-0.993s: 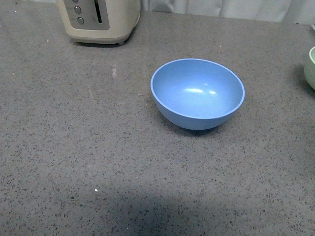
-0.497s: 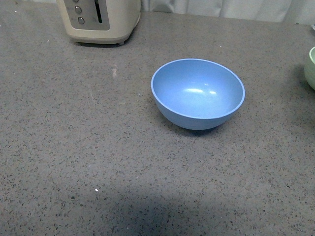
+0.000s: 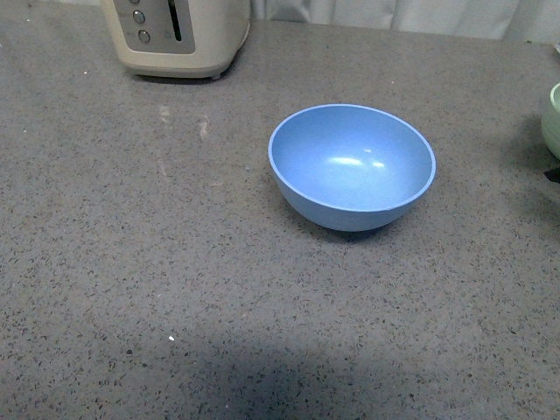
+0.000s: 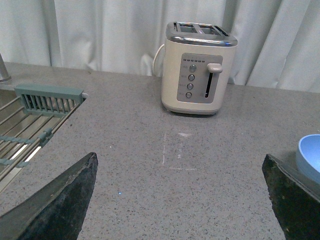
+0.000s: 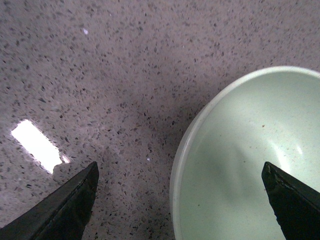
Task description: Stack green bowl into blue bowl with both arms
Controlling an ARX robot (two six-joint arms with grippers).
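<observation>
From the front I get only a sliver of the green bowl (image 3: 553, 118), cut by the right edge, and just beside it a black scrap (image 3: 552, 175) too small for me to identify. The toaster (image 3: 179, 35) loses its top there. In the left wrist view the blue bowl (image 4: 309, 157) and the sink rack (image 4: 35, 120) run off opposite edges, and the left fingers (image 4: 55, 205) show tips only. The right wrist view crops the green bowl and the right fingers (image 5: 292, 202).

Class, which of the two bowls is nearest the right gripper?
The green bowl: the right gripper hangs open over its rim, while the blue bowl sits well apart.
</observation>
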